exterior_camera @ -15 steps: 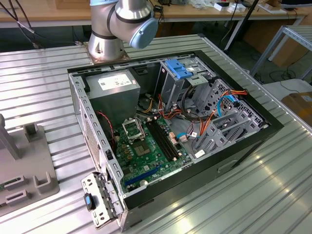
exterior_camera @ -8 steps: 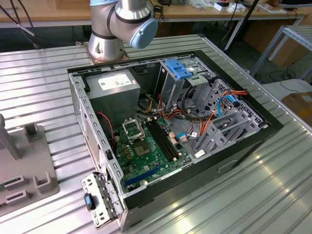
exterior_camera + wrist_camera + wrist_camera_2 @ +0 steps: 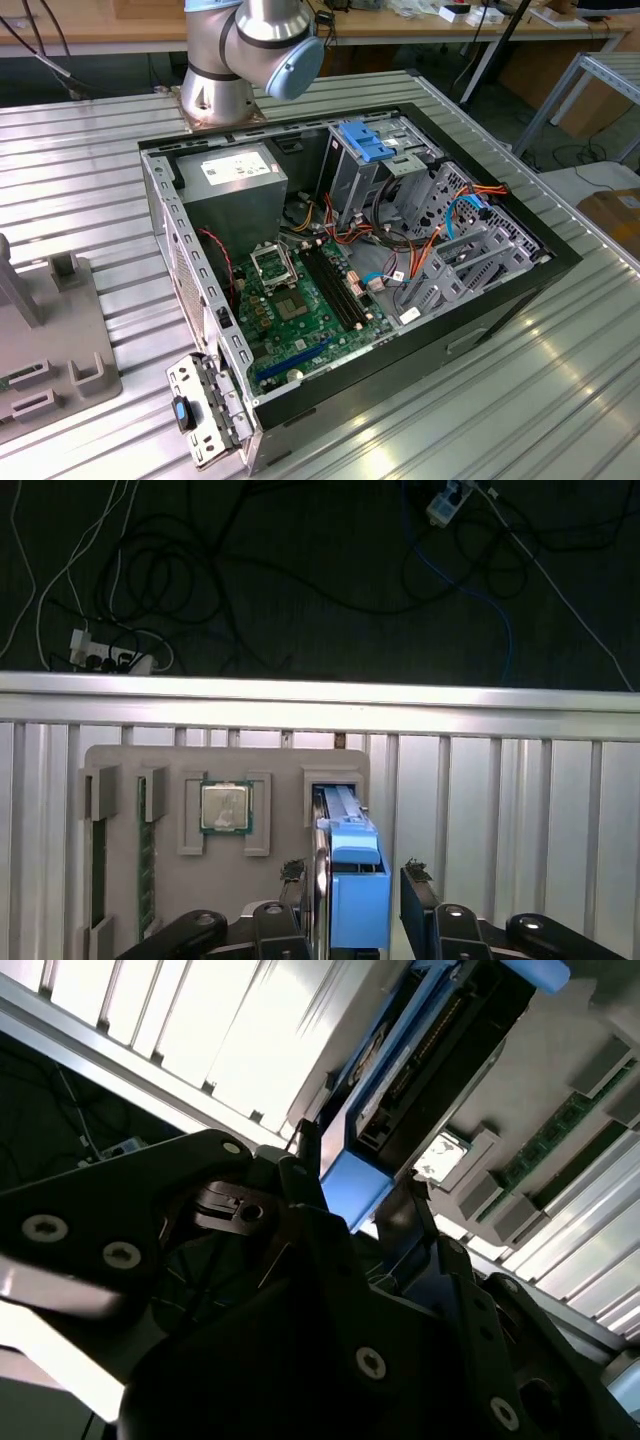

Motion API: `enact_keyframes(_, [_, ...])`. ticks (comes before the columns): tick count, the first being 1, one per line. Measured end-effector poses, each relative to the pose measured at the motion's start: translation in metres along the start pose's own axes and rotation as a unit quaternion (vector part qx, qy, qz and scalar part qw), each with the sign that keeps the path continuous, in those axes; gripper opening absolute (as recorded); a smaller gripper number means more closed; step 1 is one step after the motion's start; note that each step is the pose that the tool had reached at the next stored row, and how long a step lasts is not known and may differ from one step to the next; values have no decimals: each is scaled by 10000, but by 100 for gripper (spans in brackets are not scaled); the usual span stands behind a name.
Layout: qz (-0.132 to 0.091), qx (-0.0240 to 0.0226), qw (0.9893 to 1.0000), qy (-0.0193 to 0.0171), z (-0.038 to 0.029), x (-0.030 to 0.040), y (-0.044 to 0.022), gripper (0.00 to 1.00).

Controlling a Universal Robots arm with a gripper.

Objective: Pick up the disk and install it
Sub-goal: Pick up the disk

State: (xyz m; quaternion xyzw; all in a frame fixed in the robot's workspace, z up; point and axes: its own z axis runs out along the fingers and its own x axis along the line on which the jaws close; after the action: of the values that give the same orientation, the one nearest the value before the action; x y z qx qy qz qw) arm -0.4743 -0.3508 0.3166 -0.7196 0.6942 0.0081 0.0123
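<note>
The disk [image 3: 350, 865], silver-grey with bright blue rails, stands on edge in a slot of a grey holder tray [image 3: 270, 880]. My gripper [image 3: 352, 875] straddles it, one dark finger [image 3: 295, 872] on each side, open, with a small gap showing at the other finger [image 3: 415, 875]. In the second wrist view the disk [image 3: 400, 1090] runs away from the gripper [image 3: 362, 1165], its blue end between the fingertips. The open computer case [image 3: 500, 300] lies on the ribbed metal table, with an upright grey drive cage [image 3: 350, 180] inside.
The holder tray also carries a square processor chip [image 3: 225, 807] and memory sticks [image 3: 98, 870] in slots. The tray [image 3: 60, 340] sits at the exterior view's left of the case. The table edge [image 3: 320, 695] lies just beyond the tray, with cables on the floor.
</note>
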Motion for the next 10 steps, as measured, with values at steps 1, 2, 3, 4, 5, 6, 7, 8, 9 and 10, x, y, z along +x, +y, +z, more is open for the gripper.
enact_keyframes(1, [-30,3,10000,0,16,1,0,50])
enact_keyframes(2, [-50,4,10000,0,25,1,0,50])
enact_keyframes(3, [-70,5,10000,0,34,1,0,50])
enact_keyframes(4, [-104,8,9999,0,48,1,0,50])
enact_keyframes(5, [-147,8,9999,0,60,2,0,50])
enact_keyframes(6, [-163,7,9999,0,63,2,0,50])
enact_keyframes(7, [-172,8,9999,0,66,2,3,50])
enact_keyframes(8, [-178,8,9998,-1,69,2,6,50])
enact_keyframes(9, [-181,9,9998,-1,71,2,6,50])
enact_keyframes(10, [-185,12,9998,-1,76,7,8,50])
